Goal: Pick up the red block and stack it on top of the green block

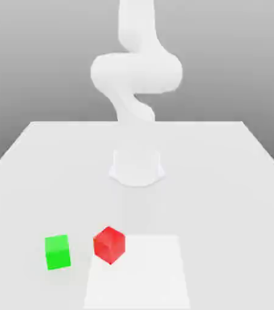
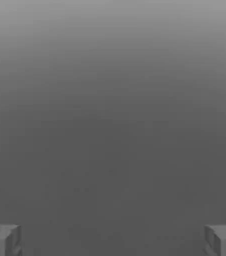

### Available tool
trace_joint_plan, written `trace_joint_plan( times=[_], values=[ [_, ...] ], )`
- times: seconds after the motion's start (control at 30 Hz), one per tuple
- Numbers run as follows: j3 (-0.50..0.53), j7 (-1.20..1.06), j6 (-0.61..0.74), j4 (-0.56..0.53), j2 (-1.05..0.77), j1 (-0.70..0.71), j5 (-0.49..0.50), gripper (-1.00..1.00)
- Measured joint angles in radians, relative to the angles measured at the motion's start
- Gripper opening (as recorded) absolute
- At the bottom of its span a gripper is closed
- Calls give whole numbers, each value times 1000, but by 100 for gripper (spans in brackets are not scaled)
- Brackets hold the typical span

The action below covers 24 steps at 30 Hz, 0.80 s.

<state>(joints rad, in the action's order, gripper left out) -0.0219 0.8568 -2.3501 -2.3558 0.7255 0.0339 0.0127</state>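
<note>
A pale table (image 1: pixel 36 157) under a grey backdrop carries the green block (image 1: pixel 57 252), sitting square, toward the exterior view's left. Just beside it, apart, the red block (image 1: pixel 109 244) is turned corner-forward. The gripper (image 2: pixel 113 240) fingers stand wide apart, holding nothing.

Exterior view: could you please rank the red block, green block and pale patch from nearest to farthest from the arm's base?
1. Red block, before the base, and pale patch beside it: too close to call.
2. Green block, farther toward the exterior view's left.
</note>
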Motion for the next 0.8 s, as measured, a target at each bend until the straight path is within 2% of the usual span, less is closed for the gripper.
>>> trace_joint_plan(
  times=[0.37, 0.57, 0.67, 0.8],
  values=[
    [-59, 283, -256, -277, -396, 149, 49, 0],
    [-43, 405, -416, -443, -639, 188, 9, 0],
    [-39, 424, -501, -465, -747, 193, -7, 0],
    [-19, 447, -622, -450, -889, 181, 19, 0]
  ],
)
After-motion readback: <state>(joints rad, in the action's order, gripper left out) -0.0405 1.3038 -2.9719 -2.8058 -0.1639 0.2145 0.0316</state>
